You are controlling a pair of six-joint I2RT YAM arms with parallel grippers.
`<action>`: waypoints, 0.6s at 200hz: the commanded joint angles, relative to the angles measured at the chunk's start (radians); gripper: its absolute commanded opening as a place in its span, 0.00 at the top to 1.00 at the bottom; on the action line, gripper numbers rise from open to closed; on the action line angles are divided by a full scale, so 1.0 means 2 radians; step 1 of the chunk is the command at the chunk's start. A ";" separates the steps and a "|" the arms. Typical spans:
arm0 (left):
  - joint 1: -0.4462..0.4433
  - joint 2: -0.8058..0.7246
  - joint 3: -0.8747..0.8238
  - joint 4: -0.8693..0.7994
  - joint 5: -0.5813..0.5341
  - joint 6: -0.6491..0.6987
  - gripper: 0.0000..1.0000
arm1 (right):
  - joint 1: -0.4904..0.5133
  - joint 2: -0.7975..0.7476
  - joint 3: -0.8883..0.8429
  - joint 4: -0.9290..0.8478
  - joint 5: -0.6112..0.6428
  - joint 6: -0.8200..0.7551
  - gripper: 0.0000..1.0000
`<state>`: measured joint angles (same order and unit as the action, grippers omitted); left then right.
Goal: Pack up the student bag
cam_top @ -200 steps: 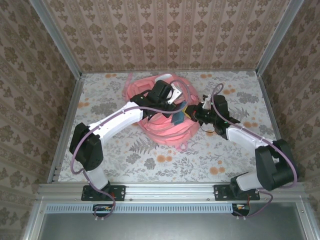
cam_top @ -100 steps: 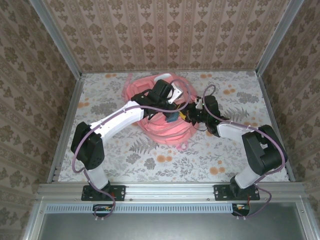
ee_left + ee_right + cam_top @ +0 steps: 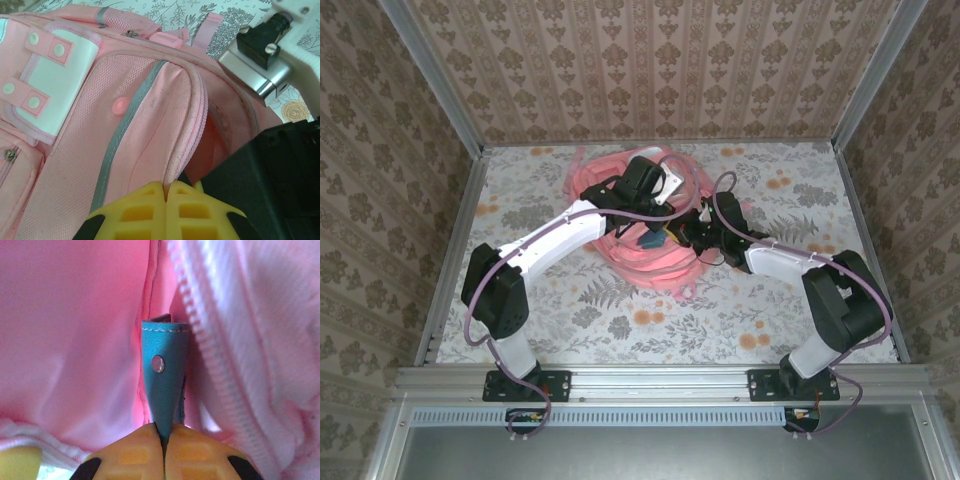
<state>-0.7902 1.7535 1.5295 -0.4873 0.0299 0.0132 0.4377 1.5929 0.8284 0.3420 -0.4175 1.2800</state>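
Two hands are working at one opening. The student bag [image 3: 650, 265] lies on the flowered table [image 3: 770, 310], about centre and toward the far side, with both arms reaching in over it.

Left hand [image 3: 166, 192]: yellow pads pressed together on the zip lip [image 3: 199, 115] of the bag's main compartment. The pinched fabric is lifted, so a dark gap shows under it (a narrow gap, not a wide mouth).

Right hand [image 3: 162, 432]: pads clamped on the narrow near end of a teal pencil case [image 3: 164, 375]. The case points away into pink lining, with the zip teeth running just beside it on the right.

Step in hand, as I read it: the pencil case is being fed into the main compartment while the other hand holds the mouth up. The far end of the case is in view, but I cannot tell how deep it sits.

Next move calls for:
- pushing the case further along its own length, clear of the zip teeth (snag risk there);
- leaving the left pinch as it is until the case is in;
- parting the right pads only once the case is past the lip, then backing straight out.
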 commanded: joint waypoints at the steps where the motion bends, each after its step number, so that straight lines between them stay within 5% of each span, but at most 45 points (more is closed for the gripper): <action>1: 0.005 -0.006 0.027 0.015 0.012 -0.017 1.00 | 0.002 -0.001 -0.023 0.058 0.083 0.023 0.98; 40: 0.009 -0.004 0.030 0.019 0.024 -0.025 1.00 | 0.004 -0.020 -0.038 0.090 0.162 0.027 0.96; 71: 0.012 0.000 0.036 0.021 0.030 -0.032 1.00 | 0.018 0.023 -0.001 0.084 0.152 0.031 0.93; 120: 0.023 -0.002 0.037 0.019 0.043 -0.042 1.00 | 0.019 0.020 0.016 0.041 0.106 0.040 0.67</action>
<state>-0.7624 1.7573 1.5475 -0.4862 0.0883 -0.0311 0.4816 1.6711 0.8444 0.4927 -0.1844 1.3441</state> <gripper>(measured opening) 0.039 0.306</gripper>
